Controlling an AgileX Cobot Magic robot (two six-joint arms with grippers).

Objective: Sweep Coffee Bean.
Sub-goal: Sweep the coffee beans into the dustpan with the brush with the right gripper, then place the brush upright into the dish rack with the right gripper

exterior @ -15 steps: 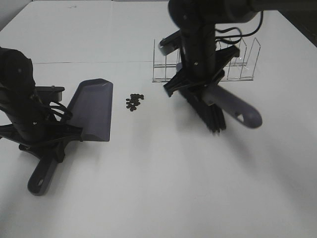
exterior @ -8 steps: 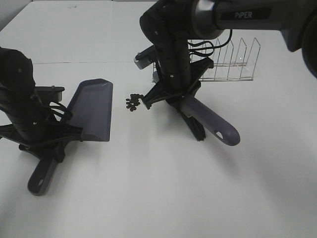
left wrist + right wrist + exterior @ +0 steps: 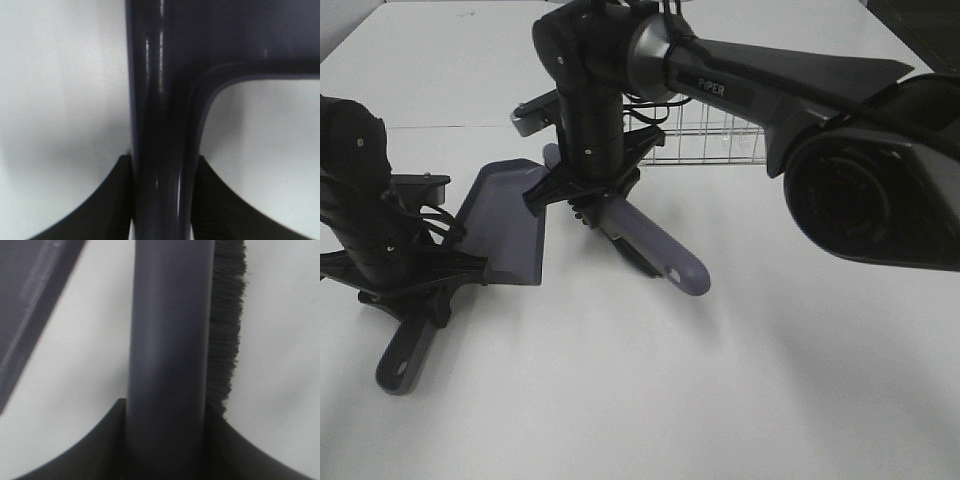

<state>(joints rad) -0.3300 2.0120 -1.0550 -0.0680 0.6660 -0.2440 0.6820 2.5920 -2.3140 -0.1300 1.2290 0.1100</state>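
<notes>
While right arm (image 3: 590, 90) masks desk (image 3: 740, 380) beside smooth grey dustpan (image 3: 505, 225), some coffee beans still seen; right end effector (image 3: 167, 415) clamps rounded brush handle (image 3: 655, 250), black bristles (image 3: 227, 325); left end effector (image 3: 162, 175) clamps dustpan handle (image 3: 405, 355).

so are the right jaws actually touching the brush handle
Touching. The right wrist view shows the brush handle running through the right gripper, with a dark jaw pressed flush against each side and no gap showing.
</notes>
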